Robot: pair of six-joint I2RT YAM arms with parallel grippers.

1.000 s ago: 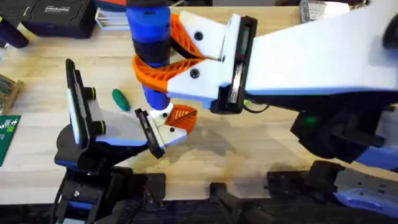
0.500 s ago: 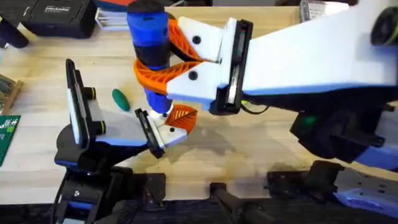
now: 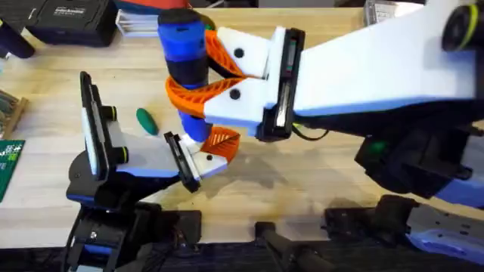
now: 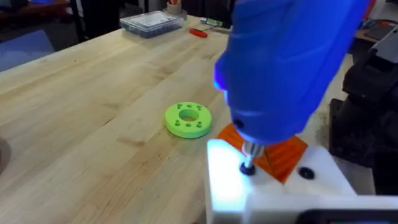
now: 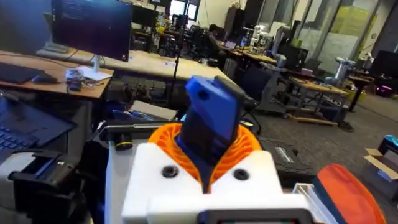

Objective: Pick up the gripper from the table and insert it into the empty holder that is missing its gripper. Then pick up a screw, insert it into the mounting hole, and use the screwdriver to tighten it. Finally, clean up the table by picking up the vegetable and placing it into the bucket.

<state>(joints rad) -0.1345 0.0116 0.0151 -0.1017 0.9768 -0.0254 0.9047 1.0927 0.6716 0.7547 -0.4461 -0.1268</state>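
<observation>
Staying almost still over the past second, the blue screwdriver (image 3: 185, 68) is standing nearly upright, clamped between the orange ribbed fingers of the right gripper (image 3: 198, 79), which are pressing on its barrel from both sides. In the left wrist view its thin metal tip is sitting on a dark screw (image 4: 247, 168) in the white base of the gripper (image 4: 273, 180), whose orange ribbed finger is showing just behind the tip. That part is appearing already seated in its holder at the end of the left arm, so the first step is looking done and the screw is looking placed; tightening is judged to be the step under way, though how far the screw has gone in cannot be told. The left gripper is closed.

Clean-up is still waiting: the dark green vegetable (image 3: 146, 120) is lying on the wooden table (image 3: 302, 181), just beside the left arm and well short of any bucket. A bright green ring (image 4: 188, 119) is resting nearby, apart from the work.
</observation>
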